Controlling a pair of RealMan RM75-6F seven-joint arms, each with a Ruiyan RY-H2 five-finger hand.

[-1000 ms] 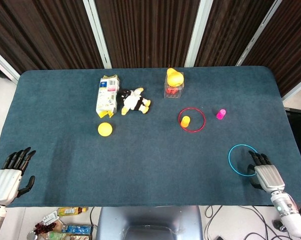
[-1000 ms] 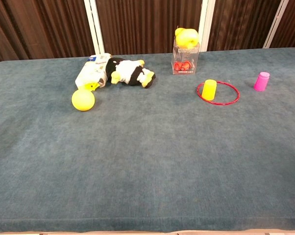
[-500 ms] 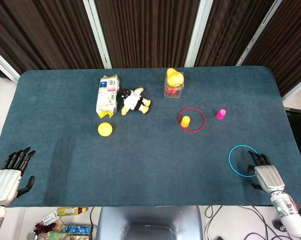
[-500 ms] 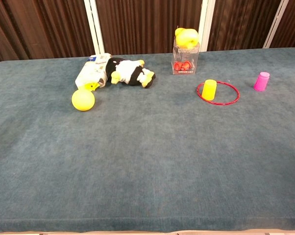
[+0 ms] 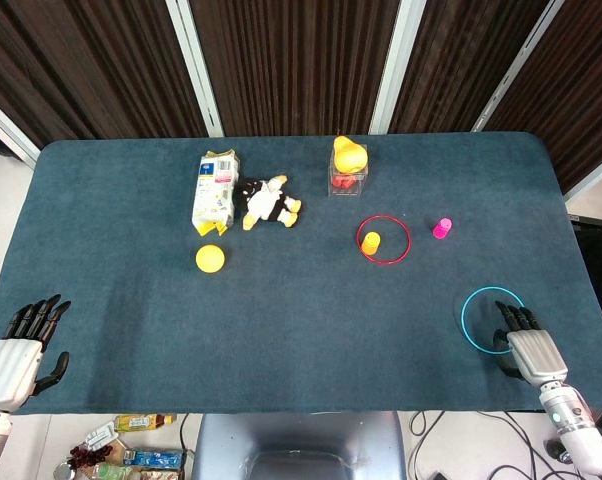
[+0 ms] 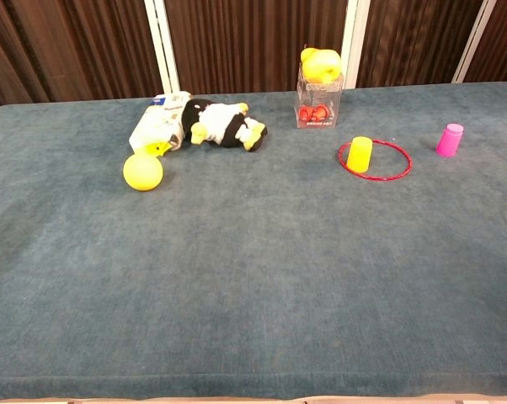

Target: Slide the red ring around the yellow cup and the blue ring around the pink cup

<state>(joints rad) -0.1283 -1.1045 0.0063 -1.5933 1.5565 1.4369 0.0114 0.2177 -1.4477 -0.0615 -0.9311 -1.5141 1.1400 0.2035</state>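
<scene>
Worktop covered in dark teal cloth is seen from above in the head view. Right of centre, the red ring lies flat around the yellow cup, which stands off-centre inside it, toward the ring's left side; the same pair is seen at centre right of the chest view. The pink cup stands alone just right of the red ring, apart from it. The blue ring lies flat at the lower right of the head view, well apart from the pink cup. The right hand rests at the lower right edge, its fingers extended with the tips inside the blue ring; whether the ring is actually touched cannot be told, and nothing is gripped. The left hand is held at the lower left corner, fingers apart and empty. A yellow ball is seen at centre left.
</scene>
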